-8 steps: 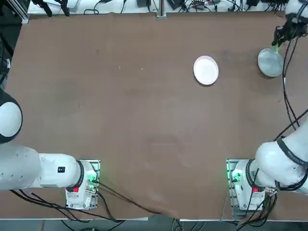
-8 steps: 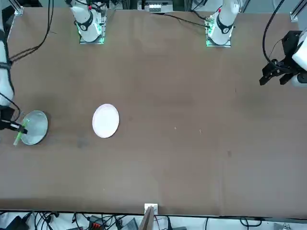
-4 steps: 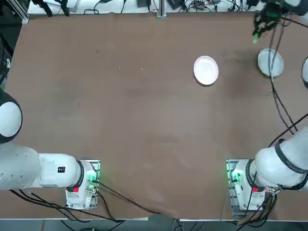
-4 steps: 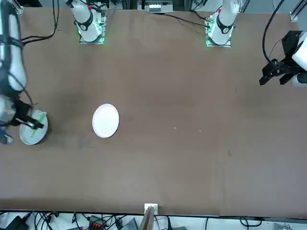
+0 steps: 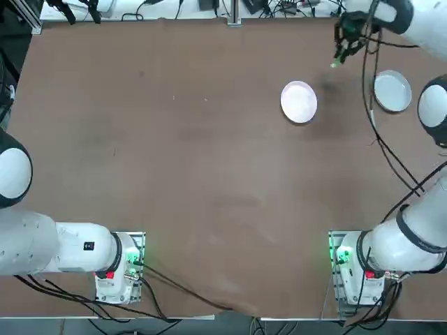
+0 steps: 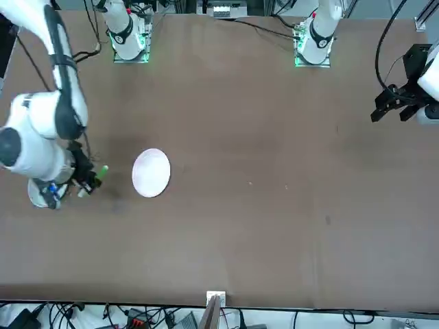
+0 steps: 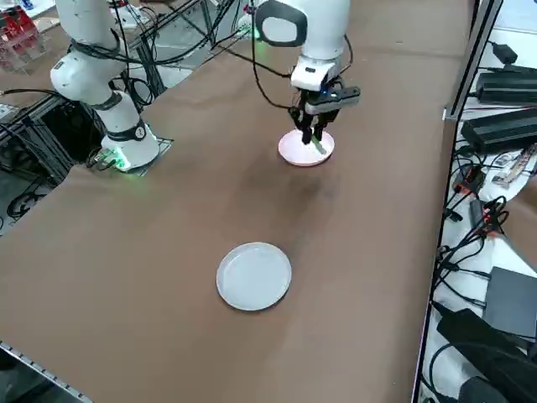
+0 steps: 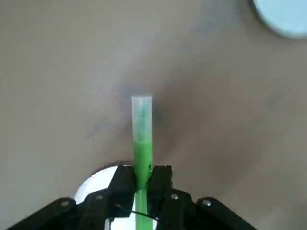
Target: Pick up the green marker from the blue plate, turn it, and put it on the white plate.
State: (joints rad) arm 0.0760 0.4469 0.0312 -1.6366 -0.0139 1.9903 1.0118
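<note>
A: Where is the green marker (image 8: 141, 139) at this moment?

B: Off the table, clenched between the fingertips (image 8: 123, 184) of the right gripper (image 5: 342, 50). It hangs in the air between the two plates. In the top view it sits just right of the white plate (image 5: 299, 102) and a little toward the far edge, with the blue plate (image 5: 392, 91) further right and bare.

A: How is the grip?

B: It looks firm. In the wrist view the pads pinch the green barrel low down, and the pale cap end sticks out well beyond them, pointing at the brown table (image 5: 195, 160).

A: So what does the placing step call for?

B: I'd judge the lift is done and the carry nearly so. The gripper needs to come squarely over the middle of the white plate first, since it is off to the plate's right edge now. Then the marker should be brought flat enough that it lies down rather than topples, and lowered close to the plate before the fingers let go.

A: Any risk?

B: The marker is round and the plate is small, so a drop from height could send it rolling off the rim. A low, gentle release across the middle seems safest.
</note>
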